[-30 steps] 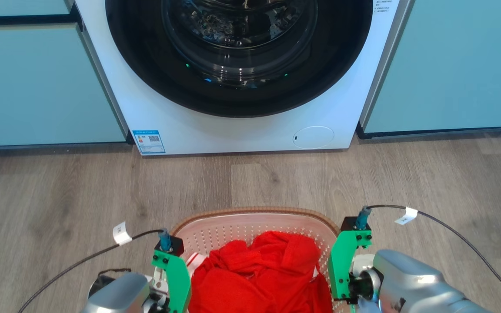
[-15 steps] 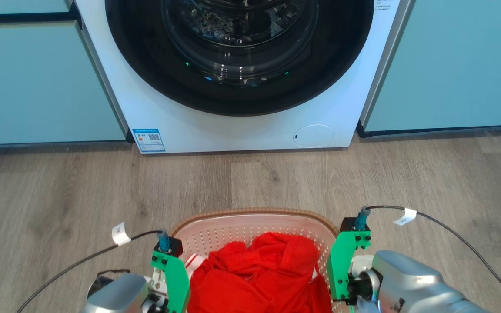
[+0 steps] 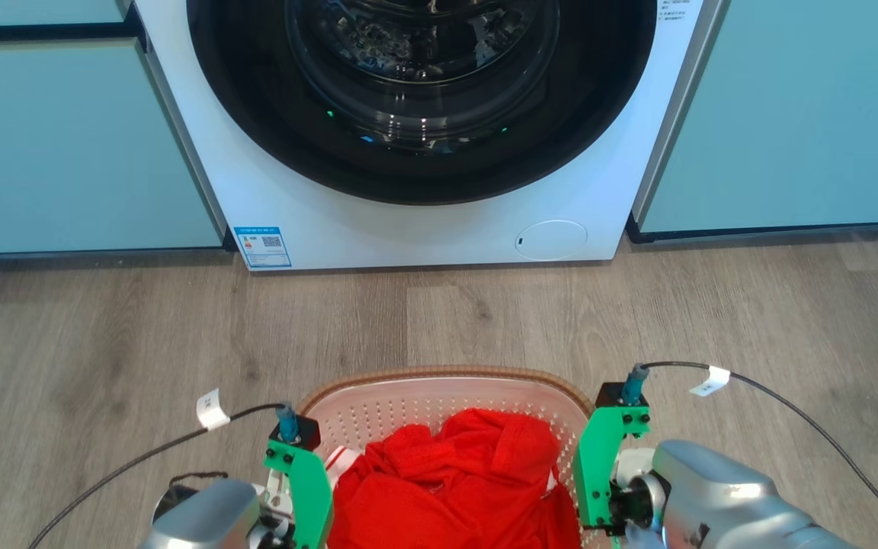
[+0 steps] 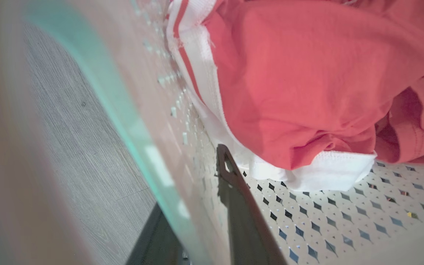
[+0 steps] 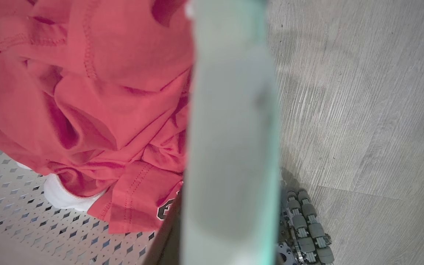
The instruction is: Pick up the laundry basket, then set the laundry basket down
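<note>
Wood floor (image 3: 104, 343) — washing machine (image 3: 424, 229) stands on it.

The laundry basket (image 3: 408, 408) is cut off below, its rim blurred across both wrist views.

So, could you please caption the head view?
The laundry basket of red garments between left arm and right arm, facing the washing machine across wood floor.

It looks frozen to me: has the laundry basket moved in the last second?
No: the laundry basket's far rim keeps practically the same gap of floor to the washing machine's base.
</note>
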Controlling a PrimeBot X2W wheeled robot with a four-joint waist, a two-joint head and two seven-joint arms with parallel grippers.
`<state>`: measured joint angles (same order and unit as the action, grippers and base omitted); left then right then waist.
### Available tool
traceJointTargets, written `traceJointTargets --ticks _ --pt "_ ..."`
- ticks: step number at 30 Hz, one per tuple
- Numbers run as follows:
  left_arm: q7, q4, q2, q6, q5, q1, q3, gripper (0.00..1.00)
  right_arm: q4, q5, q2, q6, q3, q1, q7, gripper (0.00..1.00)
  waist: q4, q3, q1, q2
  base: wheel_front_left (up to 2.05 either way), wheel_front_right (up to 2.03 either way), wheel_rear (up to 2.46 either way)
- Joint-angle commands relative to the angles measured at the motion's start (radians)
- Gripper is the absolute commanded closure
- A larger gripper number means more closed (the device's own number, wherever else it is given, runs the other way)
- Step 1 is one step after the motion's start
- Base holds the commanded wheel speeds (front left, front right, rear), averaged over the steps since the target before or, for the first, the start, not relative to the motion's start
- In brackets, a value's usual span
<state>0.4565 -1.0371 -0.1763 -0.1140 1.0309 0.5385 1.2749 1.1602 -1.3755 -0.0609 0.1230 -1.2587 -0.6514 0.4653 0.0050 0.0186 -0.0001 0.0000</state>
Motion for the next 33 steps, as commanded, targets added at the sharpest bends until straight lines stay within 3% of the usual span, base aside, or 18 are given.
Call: traceJointTargets --ticks 1,33 --pt "0.013 0.021 -0.023 -0.017 -0.023 0.054 0.005 1.00 -0.021 0.006 0.011 0.008 -0.007 -0.039 -0.011 1.00 0.000 0.001 0.0001 0.0000 0.00 0.00 0.00" --pt "0.007 0.010 -0.018 -0.017 -0.026 0.056 0.005 1.00 -0.018 -0.008 0.011 0.008 -0.014 -0.038 -0.015 1.00 0.004 -0.002 0.0001 0.0000 0.00 0.00 0.00"
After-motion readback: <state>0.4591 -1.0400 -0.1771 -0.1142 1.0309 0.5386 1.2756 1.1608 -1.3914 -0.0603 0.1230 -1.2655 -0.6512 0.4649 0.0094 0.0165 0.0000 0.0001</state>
